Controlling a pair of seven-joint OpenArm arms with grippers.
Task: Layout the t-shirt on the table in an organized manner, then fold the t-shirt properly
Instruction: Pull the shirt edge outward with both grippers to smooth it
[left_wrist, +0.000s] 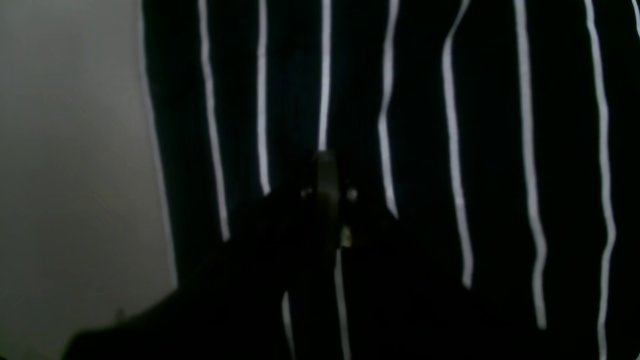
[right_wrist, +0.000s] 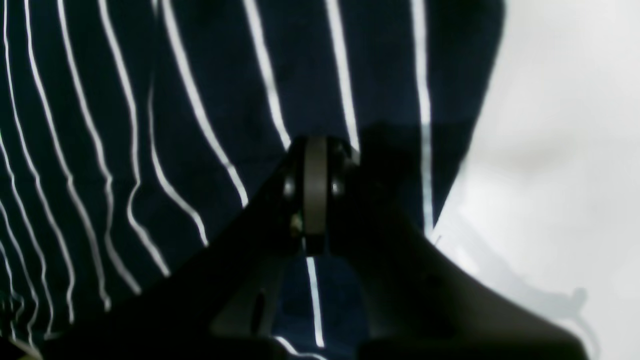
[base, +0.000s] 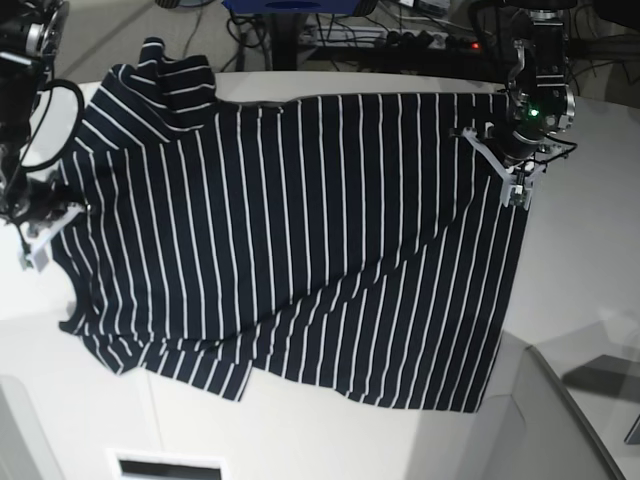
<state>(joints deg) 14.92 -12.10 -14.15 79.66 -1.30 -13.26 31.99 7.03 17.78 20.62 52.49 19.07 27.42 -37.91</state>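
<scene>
The dark navy t-shirt (base: 300, 230) with thin white stripes lies spread across the off-white table (base: 580, 300), with slack folds along its near edge. My left gripper (base: 517, 195) is at the shirt's right edge, jaws together, pinching the cloth; diagonal creases run toward it. In the left wrist view the gripper (left_wrist: 325, 165) sits over striped fabric (left_wrist: 490, 150) with bare table (left_wrist: 75, 150) beside it. My right gripper (base: 38, 250) is at the shirt's left edge, jaws together on the cloth. It also shows in the right wrist view (right_wrist: 315, 150) over the fabric (right_wrist: 225, 75), near the table (right_wrist: 560, 150).
Cables and a power strip (base: 400, 40) lie behind the table's far edge. A dark seam line (base: 560, 380) runs across the table's near right corner. A small white slotted panel (base: 165, 467) sits at the near edge.
</scene>
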